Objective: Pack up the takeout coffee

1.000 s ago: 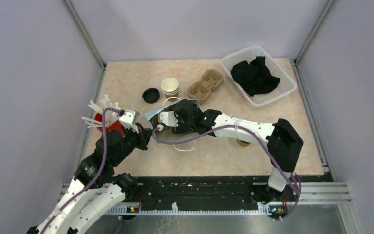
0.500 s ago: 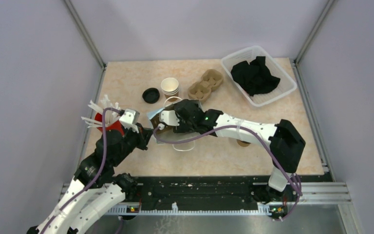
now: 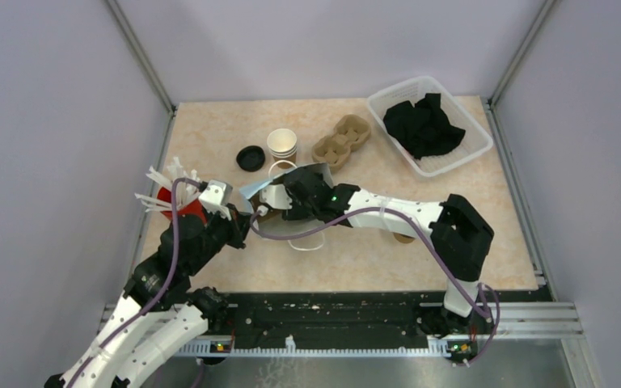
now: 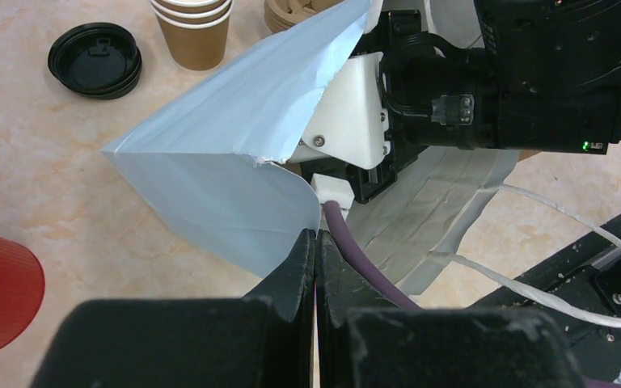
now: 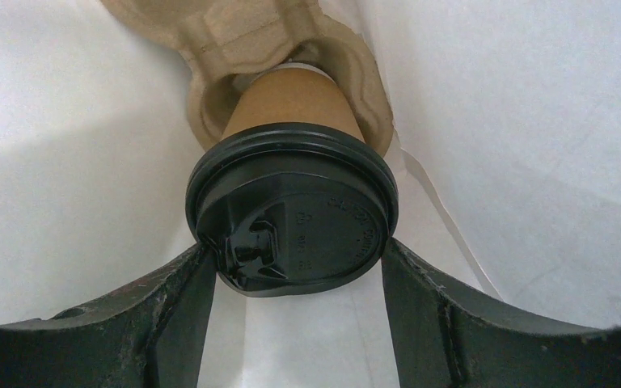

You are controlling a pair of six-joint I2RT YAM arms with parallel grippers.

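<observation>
Right wrist view: a coffee cup inside the bag.
The right end effector (image 5: 295,252) grips the brown cup (image 5: 291,105) by its black lid (image 5: 291,214), fingers at 9 and 3 o'clock, to steer it. The cup sits in a cardboard holder (image 5: 234,40) inside the white bag (image 5: 534,121). The left end effector (image 4: 315,242) is pinched tight on the bag's edge to hold its mouth open.
</observation>
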